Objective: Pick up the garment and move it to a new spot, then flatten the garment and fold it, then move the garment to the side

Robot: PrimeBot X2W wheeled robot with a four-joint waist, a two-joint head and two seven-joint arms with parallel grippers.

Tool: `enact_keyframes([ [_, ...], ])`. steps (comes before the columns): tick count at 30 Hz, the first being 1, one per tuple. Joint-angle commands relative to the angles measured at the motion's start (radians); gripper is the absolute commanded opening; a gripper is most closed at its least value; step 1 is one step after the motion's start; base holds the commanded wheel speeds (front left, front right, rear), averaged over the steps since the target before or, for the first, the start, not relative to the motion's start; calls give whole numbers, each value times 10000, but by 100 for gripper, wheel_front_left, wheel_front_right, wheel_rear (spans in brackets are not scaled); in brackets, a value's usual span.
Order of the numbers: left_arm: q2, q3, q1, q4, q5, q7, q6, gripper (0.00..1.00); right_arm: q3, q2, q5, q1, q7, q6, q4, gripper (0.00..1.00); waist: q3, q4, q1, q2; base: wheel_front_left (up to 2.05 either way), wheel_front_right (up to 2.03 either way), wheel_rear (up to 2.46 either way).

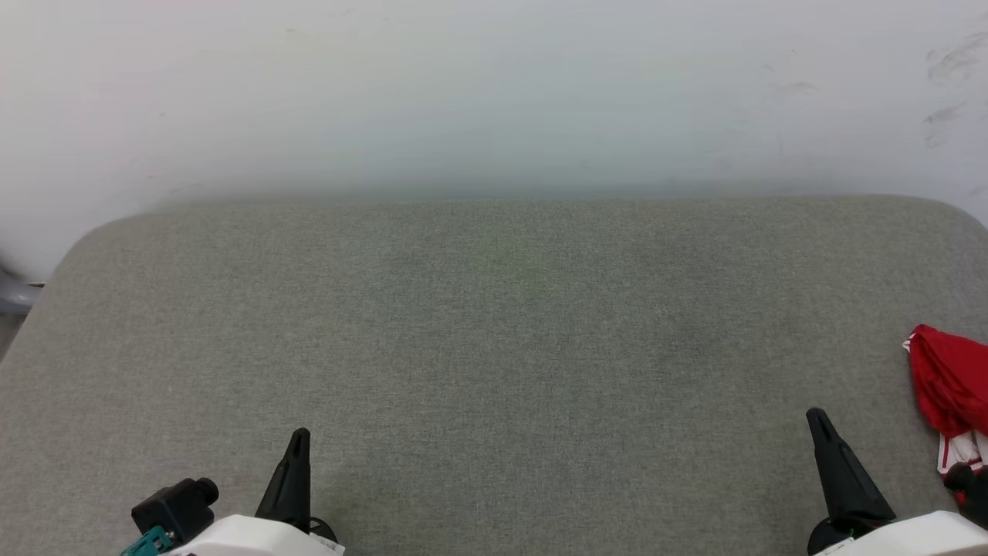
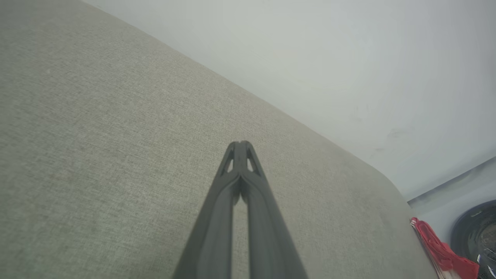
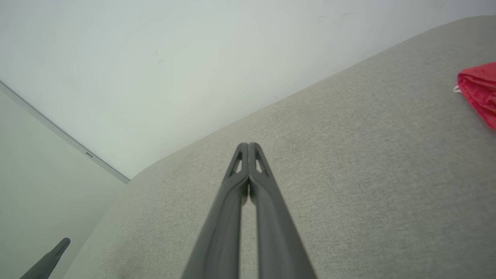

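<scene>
The garment (image 1: 951, 390) is a crumpled red bundle with a bit of white striped trim, lying at the far right edge of the grey padded surface (image 1: 494, 332). It also appears as red cloth (image 2: 441, 252) at the lower right of the left wrist view and as a red fold (image 3: 480, 91) at the right edge of the right wrist view. My right gripper (image 1: 818, 421) is shut and empty, a little left of the garment and apart from it. My left gripper (image 1: 299, 439) is shut and empty at the lower left, far from the garment. Both wrist views show fingertips pressed together (image 2: 241, 145) (image 3: 248, 146).
A pale wall (image 1: 494, 93) rises behind the surface's far edge. The surface has rounded far corners. A dark round object (image 2: 476, 232) sits beyond the surface's right end in the left wrist view. The other arm's fingertip (image 3: 50, 259) shows at the lower left of the right wrist view.
</scene>
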Motion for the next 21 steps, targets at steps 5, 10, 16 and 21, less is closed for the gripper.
enact_keyframes([
  [5,-12,204,-404,-30,-936,232,-99,0,18,-115,1037,-458,-34,-2,209,0,14,0,-1,0,0,0,0],
  [10,-44,318,-507,32,-1613,414,-147,0,28,-136,1767,-638,-24,-2,453,0,28,1,-1,0,0,0,0],
  [16,-83,458,-636,101,-2377,623,-203,0,33,-154,2587,-842,-7,-2,734,0,44,1,-1,0,0,0,0],
  [21,-113,564,-733,161,-2976,789,-248,0,32,-164,3226,-1003,12,-2,948,0,57,1,-1,0,0,0,0],
])
